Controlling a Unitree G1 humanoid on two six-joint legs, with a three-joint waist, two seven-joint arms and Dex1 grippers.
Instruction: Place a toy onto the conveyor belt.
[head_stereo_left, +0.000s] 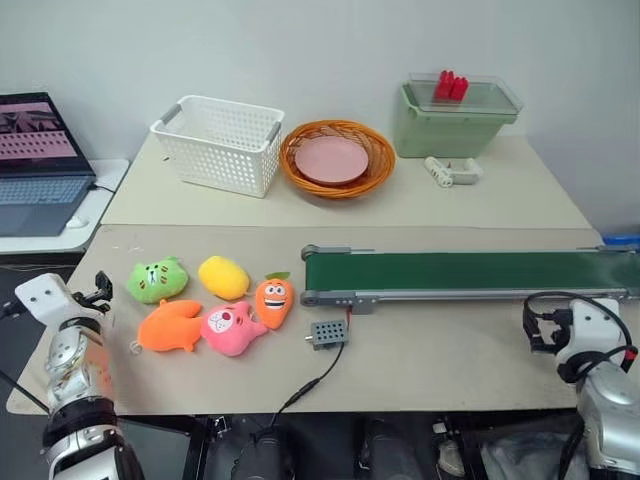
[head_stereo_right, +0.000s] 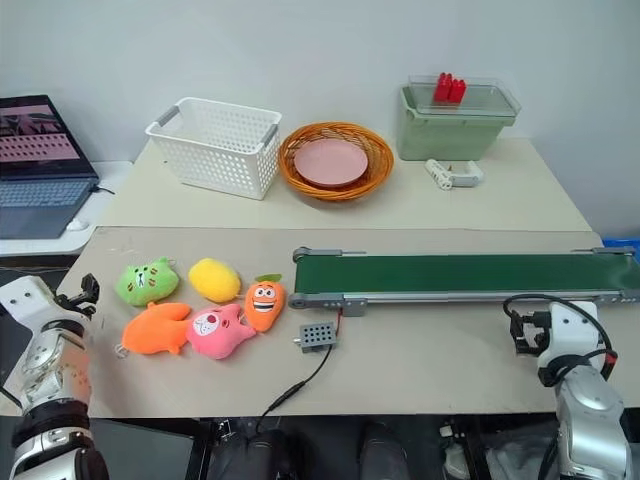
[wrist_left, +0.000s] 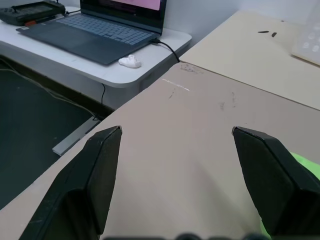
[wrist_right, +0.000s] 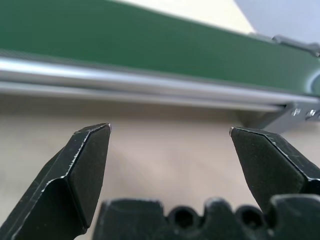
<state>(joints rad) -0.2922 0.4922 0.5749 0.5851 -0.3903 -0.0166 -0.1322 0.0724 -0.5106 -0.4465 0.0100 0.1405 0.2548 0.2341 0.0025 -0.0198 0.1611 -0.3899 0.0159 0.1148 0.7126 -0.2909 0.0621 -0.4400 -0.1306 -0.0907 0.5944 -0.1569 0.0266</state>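
Both arms hang low at the table's near edge: left gripper (wrist_left: 170, 131) and right gripper (wrist_right: 170, 130) spread wide, empty. The conveyor belt (head_stereo_left: 470, 271) is dark green, grey-framed.

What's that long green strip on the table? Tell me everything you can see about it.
It is a conveyor belt: a long, narrow, flat band of dark green, matte like rubber, held in a grey metal frame with rollers at its ends. It lies flat on the beige table, running from the middle towards the robot's right. Nothing rests on it. A red wire leads from near its left end to a small grey box just in front.
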